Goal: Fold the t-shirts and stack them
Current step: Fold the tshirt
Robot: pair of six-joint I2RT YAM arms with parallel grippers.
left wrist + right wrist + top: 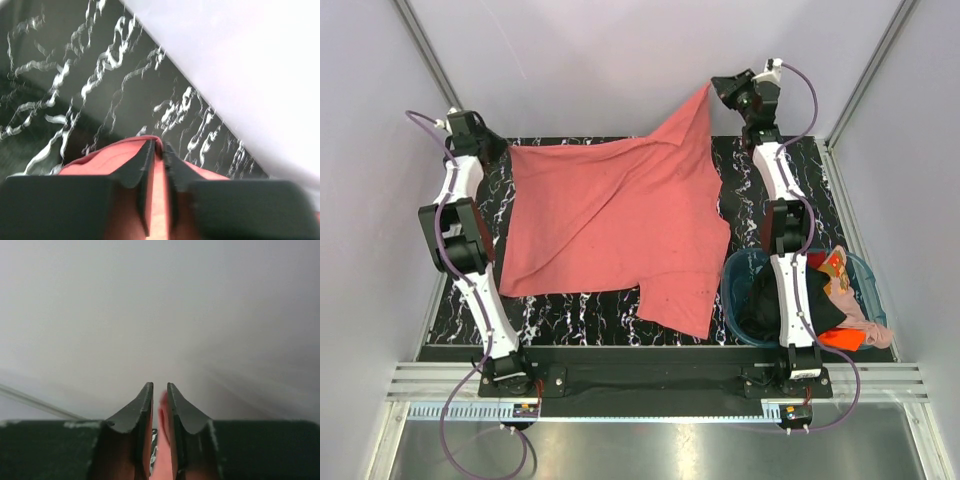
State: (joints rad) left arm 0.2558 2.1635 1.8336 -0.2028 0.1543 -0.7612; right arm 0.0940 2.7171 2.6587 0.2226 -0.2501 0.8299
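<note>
From above. Shows a large salmon-red shirt [620,220] stretched between two arms over a black marbled table [570,310]. Pinched at its far left corner by the left jaws, low over the table's back left, at the tip of the left arm [460,240]. Pinched at its far right corner by the right jaws, lifted high at the back right, at the tip of the right arm [790,280]. Slopes from that high corner down to the left, with the near edge and one sleeve lying on the table. Just beside the sleeve on the right, a round teal basket [735,275] holding a black shirt [760,305], an orange shirt [840,338] and a pale pink shirt [862,318], partly hidden behind the right arm.

From the left wrist. Shows the left jaws clamped on a fold of the salmon-red shirt [159,200], with cloth filling the narrow slit and bunching out on either side of the tips. Beyond, the table [100,75] and a pale wall [240,60].

From the right wrist. Shows the right jaws nearly together, gripping a thin strip of the salmon-red shirt [162,440], a blurred nub of cloth reaching just to the tips. Ahead, a blurred pale wall [160,305].
</note>
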